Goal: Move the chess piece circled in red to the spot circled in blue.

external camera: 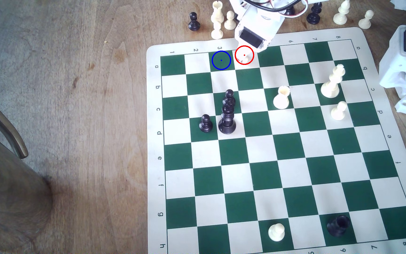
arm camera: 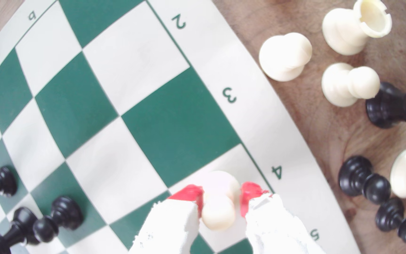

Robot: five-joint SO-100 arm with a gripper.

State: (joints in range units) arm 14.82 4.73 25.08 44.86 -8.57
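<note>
the cream pawn [arm camera: 219, 207] on the red-ringed cream square beside the blue-ringed green square [external camera: 221, 60] looks light, rigid and slick, so the gripper [arm camera: 221, 199], jaws now closed on the pawn, should keep its pinch steady.

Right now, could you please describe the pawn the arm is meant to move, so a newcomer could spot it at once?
Find the board and its edge row marked a, along the numbers. The pawn stands on the cream square by the 4, ringed in red, beside the blue-ringed green square. It alone sits between the gripper's red fingertips; the other cream pawns stand elsewhere.
</note>
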